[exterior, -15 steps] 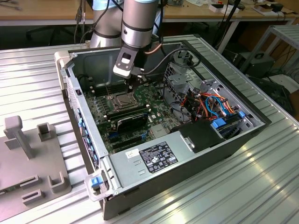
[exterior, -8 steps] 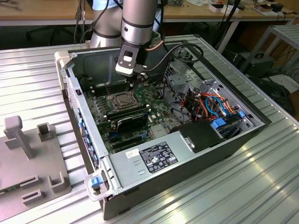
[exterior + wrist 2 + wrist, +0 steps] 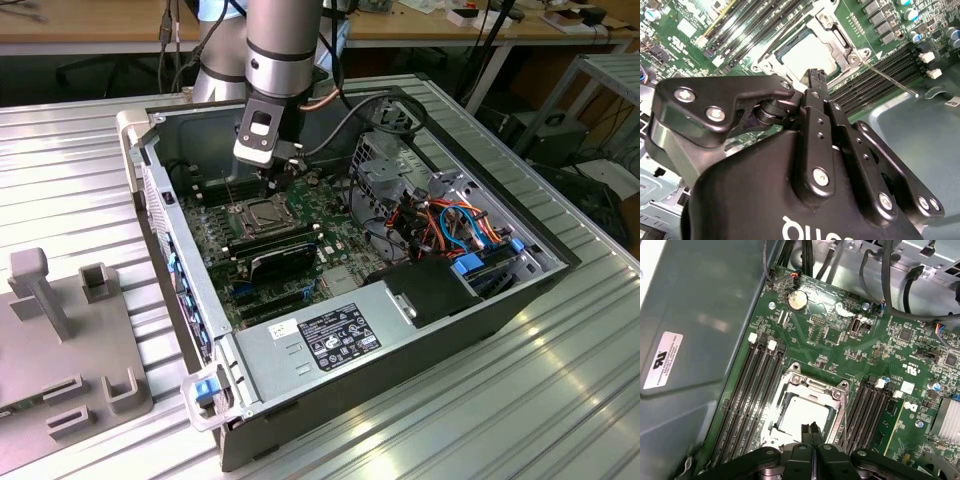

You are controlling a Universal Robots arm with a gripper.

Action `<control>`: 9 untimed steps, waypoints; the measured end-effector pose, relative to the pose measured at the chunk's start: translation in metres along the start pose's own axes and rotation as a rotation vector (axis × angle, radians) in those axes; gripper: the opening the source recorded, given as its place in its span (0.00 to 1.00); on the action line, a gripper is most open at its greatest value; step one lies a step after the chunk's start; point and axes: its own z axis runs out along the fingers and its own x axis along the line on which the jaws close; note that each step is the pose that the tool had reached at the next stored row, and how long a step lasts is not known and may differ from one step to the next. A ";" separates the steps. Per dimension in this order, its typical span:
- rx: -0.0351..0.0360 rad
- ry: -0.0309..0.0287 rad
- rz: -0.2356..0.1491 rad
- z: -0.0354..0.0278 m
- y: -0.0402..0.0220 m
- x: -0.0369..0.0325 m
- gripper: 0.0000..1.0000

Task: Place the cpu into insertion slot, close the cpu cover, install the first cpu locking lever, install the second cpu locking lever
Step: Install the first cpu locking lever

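Now hovers right over the cpu (image 3: 800,412) with the tool (image 3: 812,431) pinched together, holding nothing. Sits near the flat cpu cover (image 3: 812,386) and one thin lever (image 3: 890,79) sticking out.

The exterior view looks down from well off at the open computer case (image 3: 330,400), the cpu (image 3: 262,212) inside. Both wrist views sit close above the cpu, looking past the gripper (image 3: 812,428) (image 3: 815,75) from different sides; all three share it.
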 end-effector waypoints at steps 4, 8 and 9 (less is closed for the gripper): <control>-0.0014 0.0013 -0.039 0.0000 -0.0046 -0.0040 0.11; -0.0037 0.0040 -0.118 0.0005 -0.0049 -0.0040 0.11; -0.0042 0.0046 -0.140 0.0007 -0.0049 -0.0039 0.11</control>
